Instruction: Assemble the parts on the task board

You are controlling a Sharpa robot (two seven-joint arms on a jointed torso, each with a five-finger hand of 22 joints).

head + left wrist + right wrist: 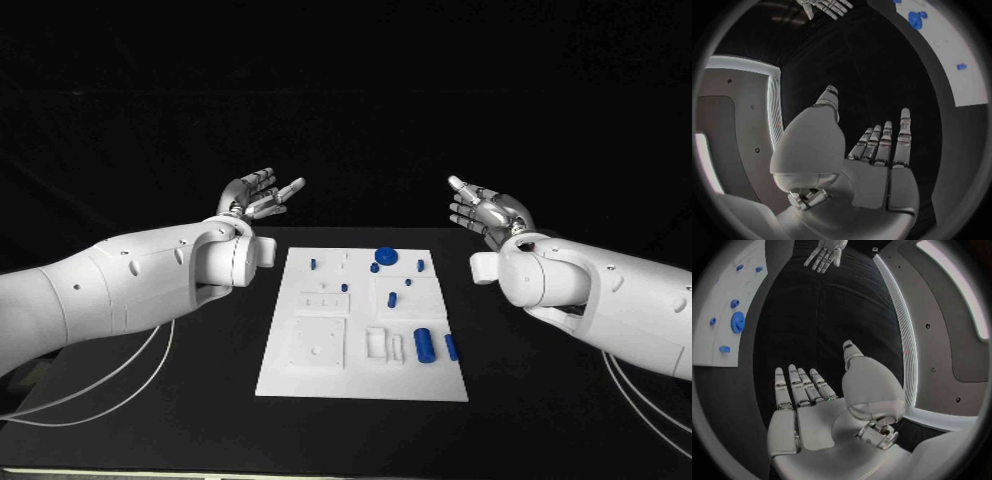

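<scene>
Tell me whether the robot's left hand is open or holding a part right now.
Open. The left hand is raised beyond the task board with fingers spread, and the left wrist view shows its palm bare.

Both arms are white, smooth, rounded shells: left arm [123, 285], right arm [606, 300]. Each narrows to a drum-shaped wrist cuff with a round cap on its end face. Small dark screw holes dot the left shell. Thin white cables [101, 385] loop under the left arm, another pair under the right. Left robot hand [257, 197] and right robot hand [488, 212] are silver metal with segmented fingers and dark gaps at the joints. In the wrist views the palms are smooth grey plates, with a bulging thumb base and exposed metal hardware at the wrist joint.
</scene>
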